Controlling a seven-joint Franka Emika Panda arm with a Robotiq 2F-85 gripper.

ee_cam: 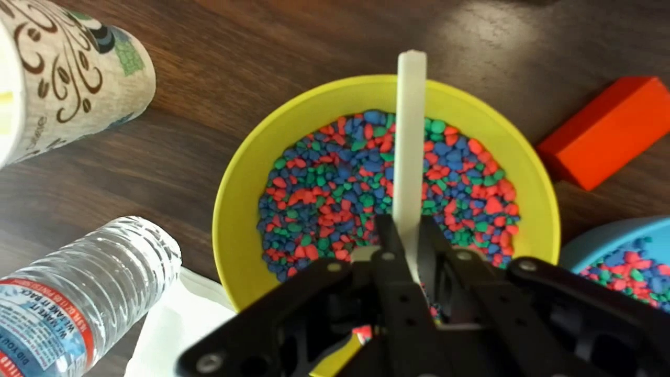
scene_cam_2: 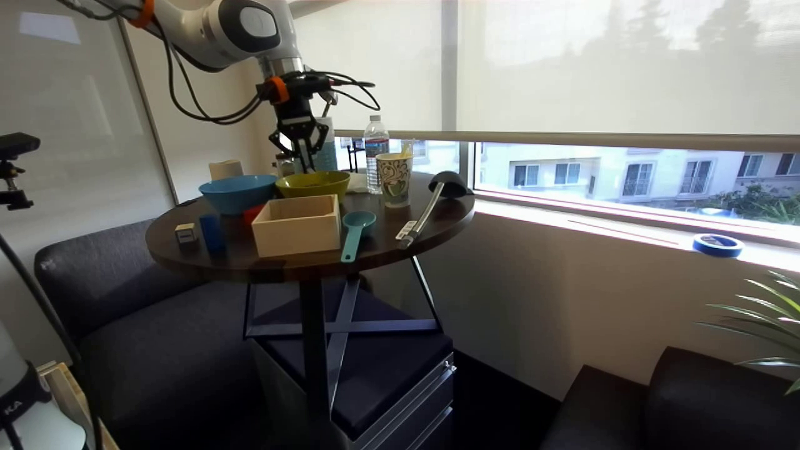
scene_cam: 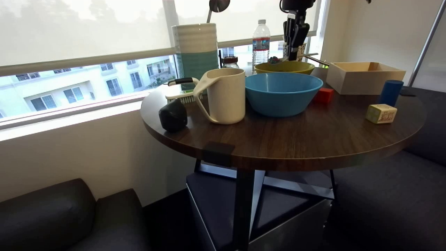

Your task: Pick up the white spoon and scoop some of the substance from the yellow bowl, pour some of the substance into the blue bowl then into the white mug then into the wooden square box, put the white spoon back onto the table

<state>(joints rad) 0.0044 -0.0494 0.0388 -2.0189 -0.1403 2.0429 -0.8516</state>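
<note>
My gripper point(ee_cam: 409, 225) is shut on the handle of the white spoon point(ee_cam: 410, 141) above the yellow bowl point(ee_cam: 241, 178), which holds red, blue and green pebbles. In an exterior view the spoon's bowl end point(scene_cam: 277, 61) carries a heap of pebbles at about the yellow bowl's rim point(scene_cam: 303, 68); the wrist view hides that end behind the fingers. The blue bowl point(scene_cam: 278, 99) stands beside the yellow bowl; pebbles show inside it in the wrist view point(ee_cam: 586, 256). The white mug point(scene_cam: 230, 97) stands beside the blue bowl. The wooden square box point(scene_cam_2: 297, 234) sits on the table point(scene_cam: 296, 139); its inside is mostly hidden.
A water bottle point(ee_cam: 52, 314) and a paper cup point(ee_cam: 89, 78) stand close to the yellow bowl. A red block point(ee_cam: 607, 131) lies between bowls and box. A teal scoop point(scene_cam_2: 352, 240), a ladle point(scene_cam_2: 428, 212), a blue cylinder point(scene_cam: 391, 92) and a cube block point(scene_cam: 381, 113) are near the edge.
</note>
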